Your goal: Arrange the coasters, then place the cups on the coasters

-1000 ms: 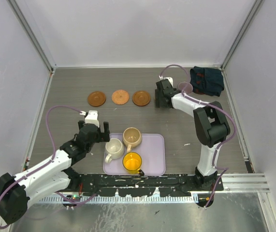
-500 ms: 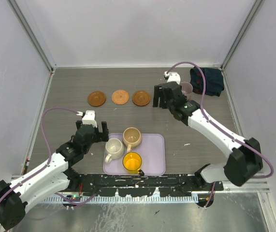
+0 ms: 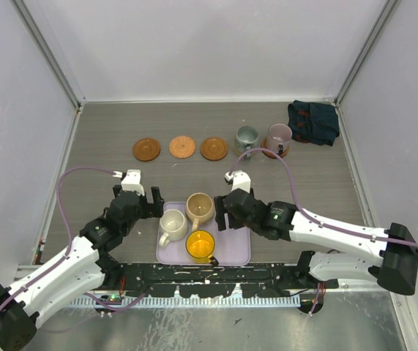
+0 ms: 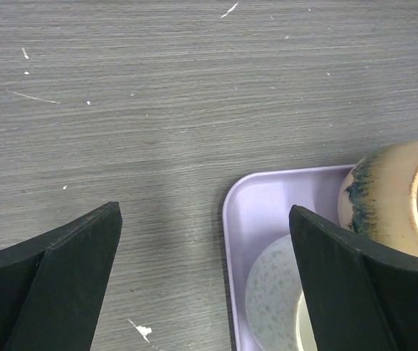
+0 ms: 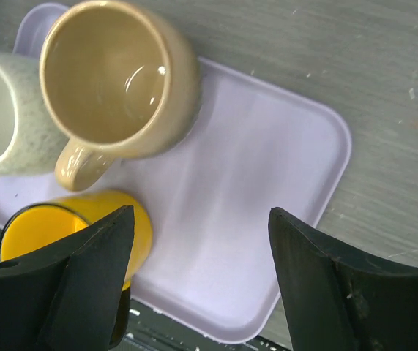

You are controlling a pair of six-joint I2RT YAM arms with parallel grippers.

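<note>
Currently the lavender tray (image 3: pixel 238 252) is holding the cream-white cup (image 3: pixel 172 223), tan cup (image 3: pixel 200 208) and yellow cup (image 3: pixel 200 246). The grey-green cup (image 3: pixel 247 137) and mauve cup (image 3: pixel 278 136) are standing beside three uncovered coasters (image 3: pixel 181 148). The left gripper (image 4: pixel 203 213) and right gripper (image 5: pixel 201 213) are hovering at the tray, jaws apart, empty.

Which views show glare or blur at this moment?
Right wrist: bright glint inside the tan cup, soft sheen across the tray. Left wrist: table grain sharp, no glare. Top external: even light, only faint shadows, nothing blurred.
</note>
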